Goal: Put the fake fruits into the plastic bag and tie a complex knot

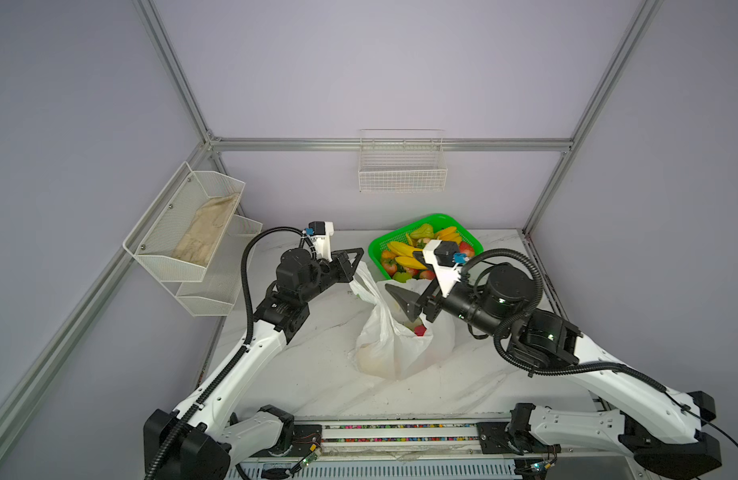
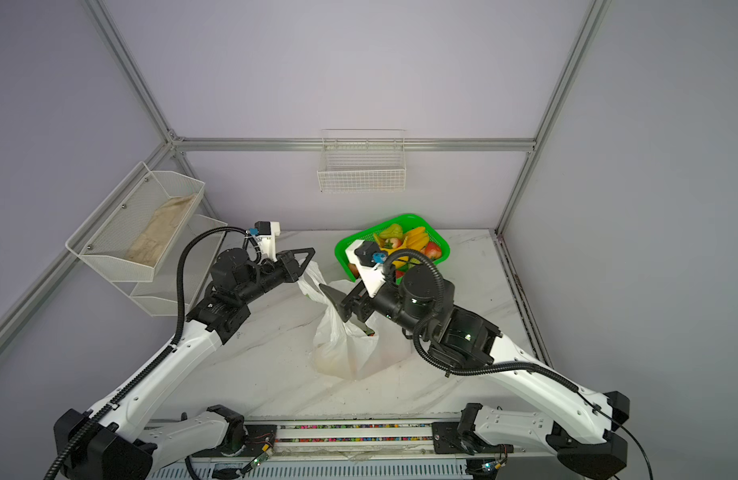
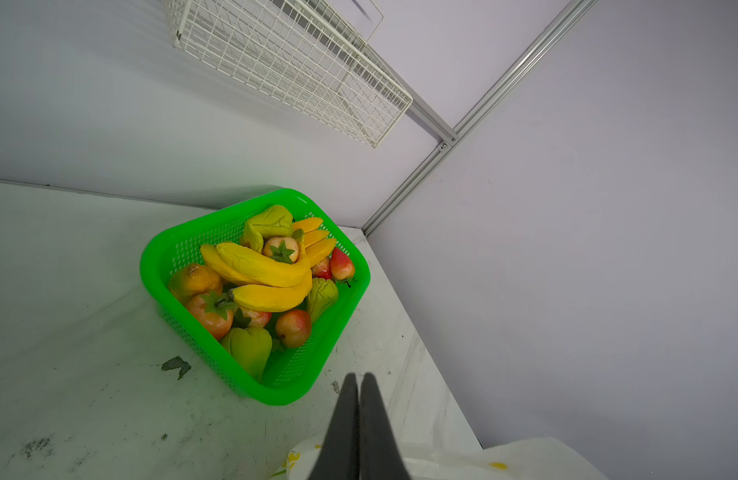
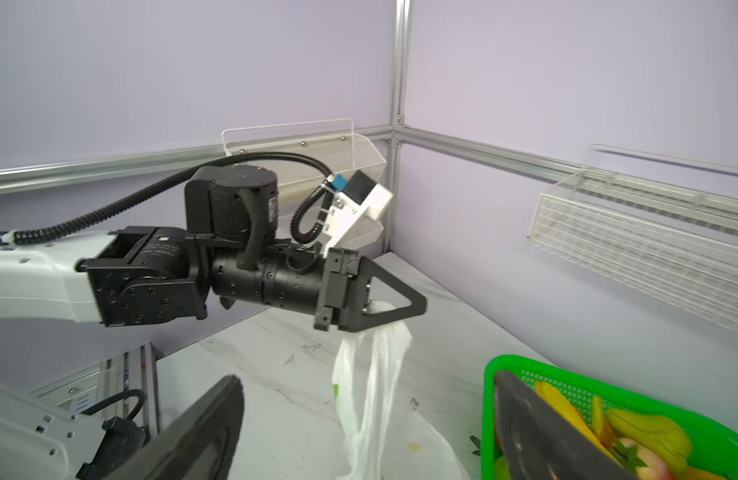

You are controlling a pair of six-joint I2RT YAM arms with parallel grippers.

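Note:
The white plastic bag (image 1: 384, 345) (image 2: 342, 353) stands on the marble table, its mouth upward. My left gripper (image 1: 357, 255) (image 2: 309, 253) (image 3: 359, 378) is shut on one handle and holds it up; the right wrist view shows the handle hanging from its jaws (image 4: 371, 399). My right gripper (image 1: 407, 309) (image 2: 346, 311) (image 4: 367, 380) hangs open over the bag's mouth with nothing between its fingers. A red fruit (image 1: 420, 330) lies inside the bag. Several fake fruits (image 1: 409, 255) (image 3: 263, 274) (image 4: 646, 432), bananas, apples and green ones, fill the green basket (image 1: 434, 220) (image 3: 159, 257) behind the bag.
A white wire basket (image 1: 402, 174) hangs on the back wall. A mesh shelf with a beige cloth (image 1: 205, 237) is fixed to the left wall. The arms' rail (image 1: 400, 432) runs along the table's front edge. Metal frame posts stand at the corners.

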